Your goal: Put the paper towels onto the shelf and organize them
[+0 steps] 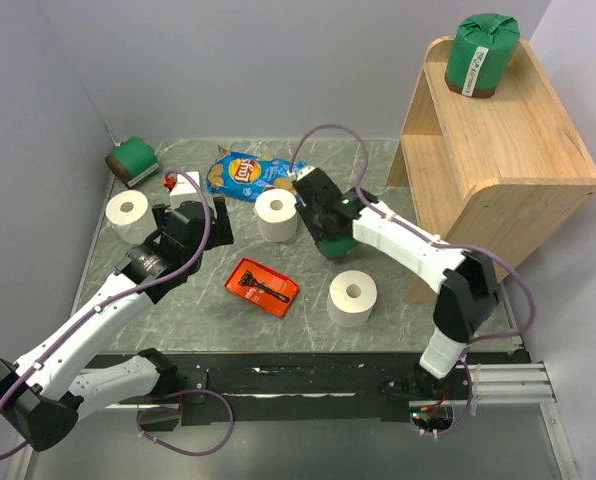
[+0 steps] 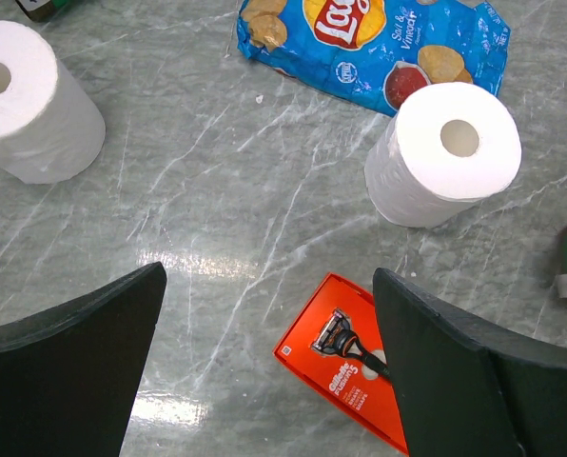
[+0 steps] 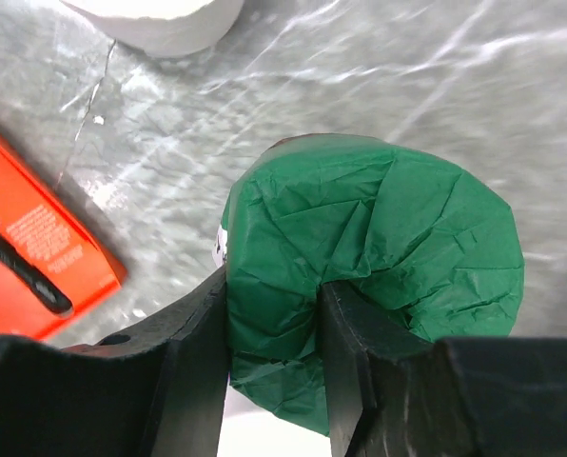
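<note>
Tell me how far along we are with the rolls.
Done: one green roll stands on the shelf top. In hand: the right tool pinches a second green roll. To do: three white rolls and a third green roll sit on the table; the left tool is open and empty.

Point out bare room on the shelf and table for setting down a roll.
The shelf is bare on top from the green roll at its far corner to the near edge. On the table, free patches lie between the chip bag and the shelf, and between the red package and the near edge. The middle is crowded around the white roll and the package.
</note>
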You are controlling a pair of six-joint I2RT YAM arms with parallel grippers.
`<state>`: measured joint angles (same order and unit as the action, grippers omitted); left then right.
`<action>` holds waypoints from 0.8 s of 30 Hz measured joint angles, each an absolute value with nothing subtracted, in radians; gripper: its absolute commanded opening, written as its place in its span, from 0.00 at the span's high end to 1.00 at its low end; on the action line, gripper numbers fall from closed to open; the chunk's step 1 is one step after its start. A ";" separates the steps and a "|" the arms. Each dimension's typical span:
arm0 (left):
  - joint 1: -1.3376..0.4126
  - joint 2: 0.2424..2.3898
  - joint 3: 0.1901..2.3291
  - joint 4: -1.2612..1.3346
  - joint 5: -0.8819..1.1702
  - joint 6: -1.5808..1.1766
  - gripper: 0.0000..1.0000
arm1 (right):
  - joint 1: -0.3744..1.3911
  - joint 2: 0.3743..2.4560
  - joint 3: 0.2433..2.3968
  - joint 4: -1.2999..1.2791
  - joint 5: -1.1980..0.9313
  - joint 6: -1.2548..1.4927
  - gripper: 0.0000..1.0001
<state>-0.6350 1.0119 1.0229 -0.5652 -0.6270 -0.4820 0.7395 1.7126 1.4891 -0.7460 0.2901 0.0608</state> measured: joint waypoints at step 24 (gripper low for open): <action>-0.635 1.013 1.023 -0.566 -0.627 -0.482 0.04 | 0.701 1.352 1.937 -0.556 0.553 -0.666 0.64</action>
<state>-0.6350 1.0126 1.0229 -0.5655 -0.6270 -0.4824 0.7006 1.3518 1.9366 -0.5560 0.5533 -0.6662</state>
